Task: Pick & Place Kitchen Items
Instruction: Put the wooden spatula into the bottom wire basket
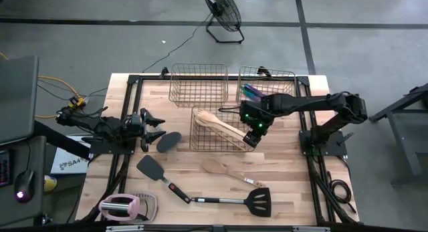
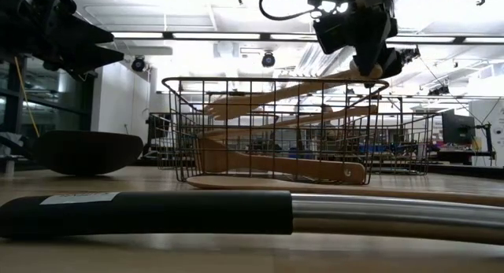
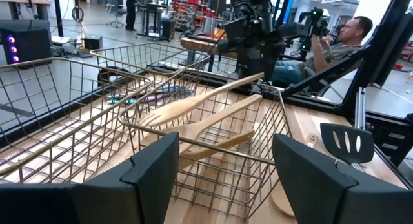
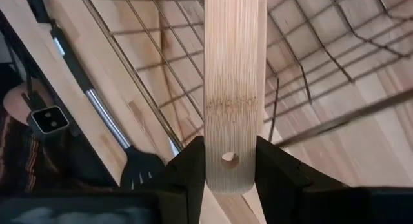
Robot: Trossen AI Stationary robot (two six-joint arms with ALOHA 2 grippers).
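**A:** Butcher-block wood makes up the table (image 1: 287,178), and on it sit three copper wire baskets; the front basket (image 1: 200,144) is the one in play. Which step are we in?

**B:** Placing, I'd judge. The right gripper (image 1: 253,138) is clenched on the holed end of a pale wooden flat-handled utensil (image 1: 224,125), at the front basket's right rim. The utensil slants down into that basket, its forked head (image 3: 155,117) resting among other wooden pieces already inside.

**A:** And the left arm?

**B:** Waiting at the table's left edge, the left gripper (image 1: 155,133) spread wide and empty, just beside a black oval spoon head (image 1: 168,142).

**A:** What's still out on the table?

**B:** A black spatula with a red-tipped handle (image 1: 152,168), a black slotted turner on a steel shaft (image 1: 257,202), and a pale wooden spoon (image 1: 217,167), all in front of the basket. Thin iridescent purple-teal pieces (image 1: 251,93) lie in the rear right basket (image 1: 284,77). So roughly midway, by my guess.

**A:** What does the next move call for?

**B:** Probably lowering the handle end past the rim wire, then letting go so the utensil settles inside rather than tipping over the edge. The fingers need to lift clear without snagging the mesh.
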